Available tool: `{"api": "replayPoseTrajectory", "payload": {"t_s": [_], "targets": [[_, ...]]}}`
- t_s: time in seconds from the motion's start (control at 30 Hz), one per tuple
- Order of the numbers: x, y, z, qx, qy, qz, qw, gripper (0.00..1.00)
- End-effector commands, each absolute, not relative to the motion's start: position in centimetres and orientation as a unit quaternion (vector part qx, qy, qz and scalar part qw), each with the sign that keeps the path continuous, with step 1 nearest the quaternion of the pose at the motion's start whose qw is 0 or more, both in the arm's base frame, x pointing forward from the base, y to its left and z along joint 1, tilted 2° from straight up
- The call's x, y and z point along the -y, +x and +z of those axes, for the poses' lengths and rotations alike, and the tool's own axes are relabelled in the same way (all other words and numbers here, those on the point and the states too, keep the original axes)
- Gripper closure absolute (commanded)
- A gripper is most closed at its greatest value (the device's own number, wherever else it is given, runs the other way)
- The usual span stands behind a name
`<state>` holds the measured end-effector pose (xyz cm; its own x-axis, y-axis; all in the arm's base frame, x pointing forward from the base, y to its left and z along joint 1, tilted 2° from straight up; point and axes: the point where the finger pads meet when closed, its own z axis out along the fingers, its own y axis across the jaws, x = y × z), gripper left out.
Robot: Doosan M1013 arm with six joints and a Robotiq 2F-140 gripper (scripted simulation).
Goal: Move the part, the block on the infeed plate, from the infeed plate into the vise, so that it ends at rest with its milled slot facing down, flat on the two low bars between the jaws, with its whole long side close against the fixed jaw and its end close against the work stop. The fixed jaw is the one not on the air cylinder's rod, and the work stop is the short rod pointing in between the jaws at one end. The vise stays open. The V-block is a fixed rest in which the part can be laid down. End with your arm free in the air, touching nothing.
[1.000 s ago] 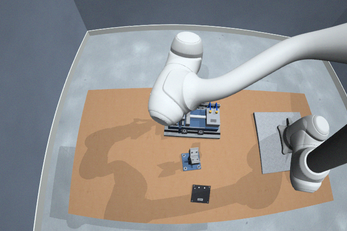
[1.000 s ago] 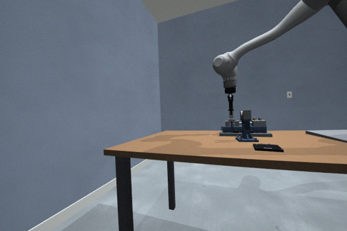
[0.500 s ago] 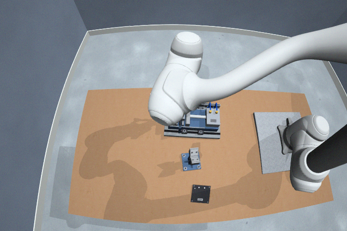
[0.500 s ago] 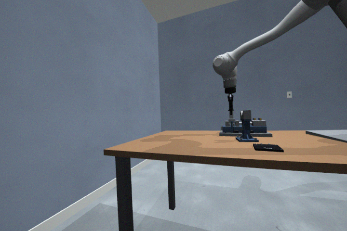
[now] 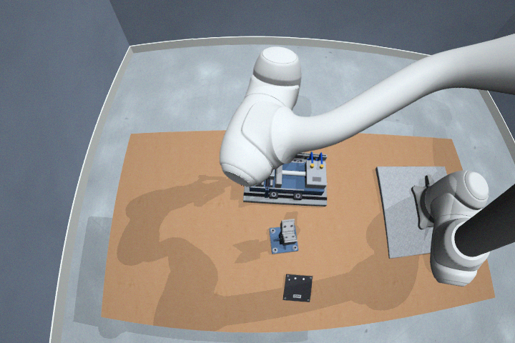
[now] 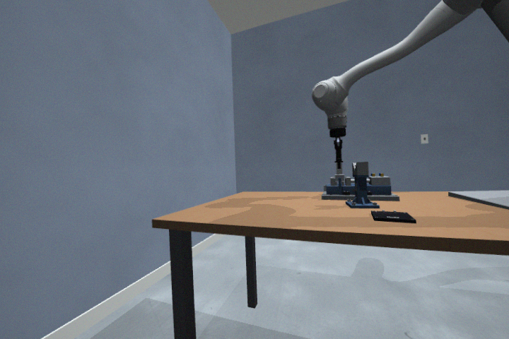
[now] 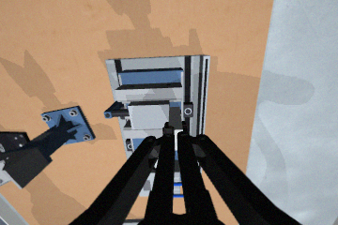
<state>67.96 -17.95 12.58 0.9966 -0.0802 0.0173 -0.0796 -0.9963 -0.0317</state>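
The pale grey rectangular block lies in the blue-and-grey steel vise, between its jaws. Just above it hangs the black two-finger gripper, fingers pressed together on nothing. The black square infeed plate sits well apart.
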Motion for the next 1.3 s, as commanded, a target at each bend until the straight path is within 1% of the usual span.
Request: {"api": "replayPoseTrajectory", "payload": {"t_s": [0.0, 0.6, 1.27], "targets": [[18.1, 67.9, 12.6, -0.04, -0.999, -0.009, 0.016, 1.0], [20.6, 67.7, 12.5, -0.04, -0.999, -0.009, 0.016, 1.0], [20.8, 67.7, 13.0, -0.04, -0.999, -0.009, 0.016, 1.0]]}}
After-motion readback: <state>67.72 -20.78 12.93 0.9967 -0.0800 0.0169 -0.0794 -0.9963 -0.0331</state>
